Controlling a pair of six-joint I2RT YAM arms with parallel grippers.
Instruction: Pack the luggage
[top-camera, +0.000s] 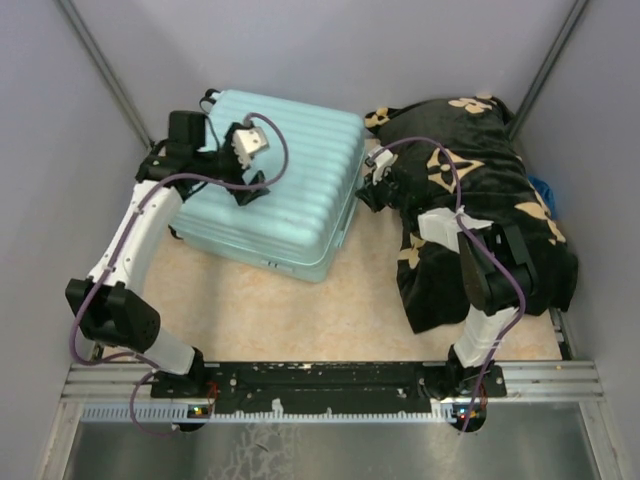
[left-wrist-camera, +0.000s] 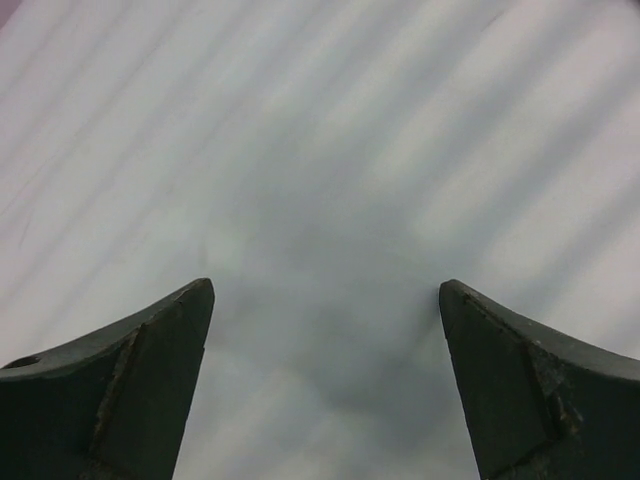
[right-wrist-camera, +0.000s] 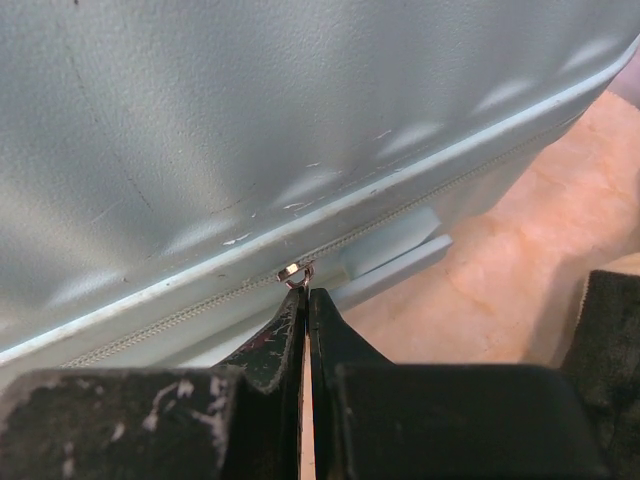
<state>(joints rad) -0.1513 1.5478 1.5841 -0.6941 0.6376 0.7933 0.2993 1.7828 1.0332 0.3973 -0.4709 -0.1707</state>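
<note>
White arm links (top-camera: 135, 225) w/ blk joints (top-camera: 112, 312), purple cables (top-camera: 74, 335), dark gripper fingers (left-wrist-camera: 120, 400)

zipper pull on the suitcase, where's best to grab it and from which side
Pinch the small metal pull, coming from the suitcase side facing the blanket, level with the seam: it hangs off the side zip, tiny and thin.

My left gripper (left-wrist-camera: 325, 290) sits so close to the luggage (left-wrist-camera: 320, 150) that its shell is only a soft blur of pale stripes, and both fingers are cut off at 6 o'clock. At my right gripper (right-wrist-camera: 305, 297), a small metal zip pull (right-wrist-camera: 293, 272) sits at 12 o'clock of the pressed-together tips; whether it is pinched I cannot tell. From above, that gripper is half lost against the black blanket (top-camera: 500, 170), and a blue scrap (top-camera: 541, 190) at the blanket's 3 o'clock is too hidden to name.
</note>
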